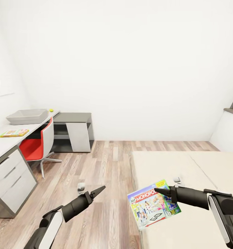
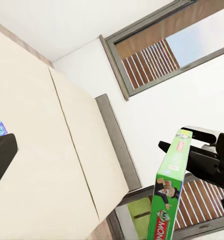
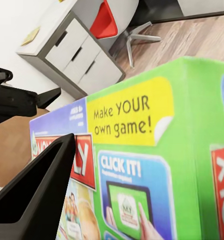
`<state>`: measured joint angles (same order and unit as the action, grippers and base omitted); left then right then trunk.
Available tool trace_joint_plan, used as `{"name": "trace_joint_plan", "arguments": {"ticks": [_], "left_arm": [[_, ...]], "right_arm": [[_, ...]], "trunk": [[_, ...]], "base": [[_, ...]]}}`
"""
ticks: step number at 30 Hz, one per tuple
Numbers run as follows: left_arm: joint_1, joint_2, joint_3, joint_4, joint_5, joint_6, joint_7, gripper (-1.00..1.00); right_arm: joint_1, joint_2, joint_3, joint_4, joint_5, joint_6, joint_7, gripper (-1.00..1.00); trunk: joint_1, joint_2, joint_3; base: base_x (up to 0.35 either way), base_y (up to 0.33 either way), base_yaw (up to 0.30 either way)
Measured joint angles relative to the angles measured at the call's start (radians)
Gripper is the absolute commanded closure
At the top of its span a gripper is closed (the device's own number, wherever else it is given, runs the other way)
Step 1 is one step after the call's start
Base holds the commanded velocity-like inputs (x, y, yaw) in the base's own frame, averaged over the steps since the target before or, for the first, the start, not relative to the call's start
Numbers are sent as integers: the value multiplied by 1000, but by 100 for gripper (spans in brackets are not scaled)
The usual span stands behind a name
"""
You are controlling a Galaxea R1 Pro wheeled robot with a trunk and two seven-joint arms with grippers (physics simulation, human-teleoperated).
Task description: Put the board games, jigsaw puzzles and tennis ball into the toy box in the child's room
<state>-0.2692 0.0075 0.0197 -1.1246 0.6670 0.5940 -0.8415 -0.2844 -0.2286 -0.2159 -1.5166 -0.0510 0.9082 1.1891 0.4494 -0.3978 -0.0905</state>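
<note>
**A:** Bedroom with plank floor. Where's our board game (image 1: 153, 203)?

**B:** Clamped in our right gripper (image 1: 156, 190), held above the bed (image 1: 185, 166) edge. Left gripper (image 1: 102, 188) looks wide open, holding nothing.

**A:** Carry step then, we reckon. Next we turn toward the table (image 1: 2, 143) and its toy box (image 1: 27, 116).

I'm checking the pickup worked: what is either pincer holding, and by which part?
The right pincer grips the Monopoly board game by its upper edge; the left pincer holds nothing.
</note>
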Motion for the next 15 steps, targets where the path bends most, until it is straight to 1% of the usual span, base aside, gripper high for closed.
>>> {"name": "trace_joint_plan", "arguments": {"ticks": [15], "left_arm": [[0, 0, 1, 0, -3, -1, 0, -100]], "right_arm": [[0, -1, 0, 0, 1, 0, -1, 100]], "trunk": [[0, 0, 0]], "base": [[0, 264, 0]]}}
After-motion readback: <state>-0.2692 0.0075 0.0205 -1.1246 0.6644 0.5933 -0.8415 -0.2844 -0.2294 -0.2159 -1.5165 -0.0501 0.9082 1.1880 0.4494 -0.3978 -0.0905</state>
